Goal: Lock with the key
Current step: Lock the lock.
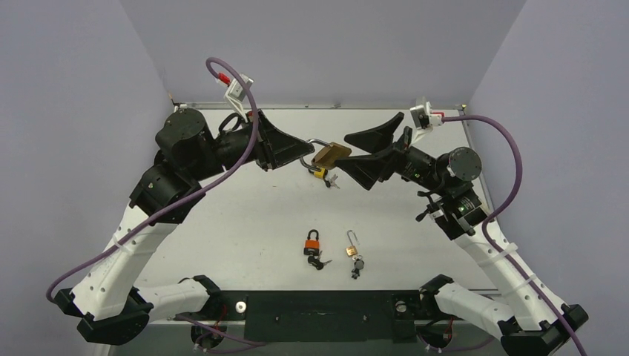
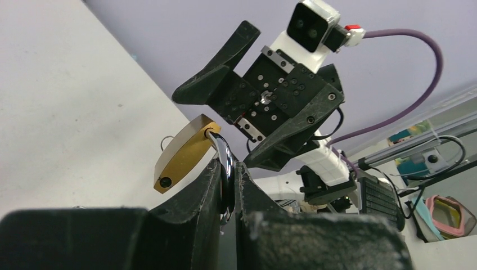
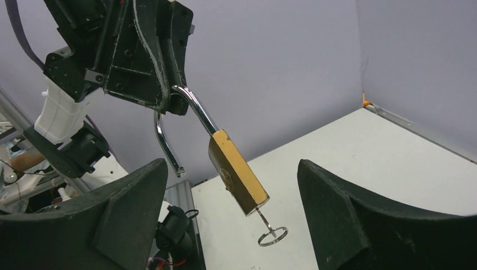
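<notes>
Now, left gripper (image 1: 303, 153): pressed together on the shackle (image 3: 190, 106), holding the padlock (image 1: 331, 154) above the far table.
Padlock: shackle open, body hanging between the grippers, key (image 3: 272, 230) in its base.
Right gripper (image 1: 343, 150): spread wide either side of the padlock, not touching.

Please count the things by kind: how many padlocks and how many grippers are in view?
Padlocks: 4 (large brass padlock, orange padlock, yellow padlock, small padlock)
Grippers: 2 (left gripper, right gripper)
Total: 6
</notes>
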Action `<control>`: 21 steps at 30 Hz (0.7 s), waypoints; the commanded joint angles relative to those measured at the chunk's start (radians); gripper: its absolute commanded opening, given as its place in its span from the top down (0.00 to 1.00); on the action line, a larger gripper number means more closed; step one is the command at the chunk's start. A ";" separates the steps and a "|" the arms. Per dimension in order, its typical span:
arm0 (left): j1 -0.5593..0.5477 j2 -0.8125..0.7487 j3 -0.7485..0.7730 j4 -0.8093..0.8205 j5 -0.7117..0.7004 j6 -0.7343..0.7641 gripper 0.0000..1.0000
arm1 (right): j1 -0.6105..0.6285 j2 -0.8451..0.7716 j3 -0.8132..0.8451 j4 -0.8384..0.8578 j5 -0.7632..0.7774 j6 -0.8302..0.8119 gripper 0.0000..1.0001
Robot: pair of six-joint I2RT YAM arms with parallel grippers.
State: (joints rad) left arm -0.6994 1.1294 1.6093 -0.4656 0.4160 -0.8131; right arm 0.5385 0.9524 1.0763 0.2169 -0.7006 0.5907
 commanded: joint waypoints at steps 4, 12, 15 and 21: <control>-0.004 -0.009 0.088 0.291 0.057 -0.117 1.00 | 0.041 0.029 0.031 0.106 -0.054 0.032 0.22; -0.004 -0.005 0.077 0.317 0.060 -0.135 1.00 | 0.053 0.020 0.007 0.211 -0.044 0.100 0.47; -0.004 -0.009 0.067 0.312 0.055 -0.130 1.00 | 0.052 0.013 -0.001 0.252 -0.035 0.146 0.59; -0.002 -0.040 0.025 0.275 0.031 -0.095 1.00 | 0.055 -0.008 0.000 0.257 -0.021 0.202 0.99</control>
State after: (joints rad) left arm -0.6914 1.1404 1.6234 -0.3141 0.4385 -0.9245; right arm 0.5934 0.9764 1.0687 0.3843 -0.7673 0.7410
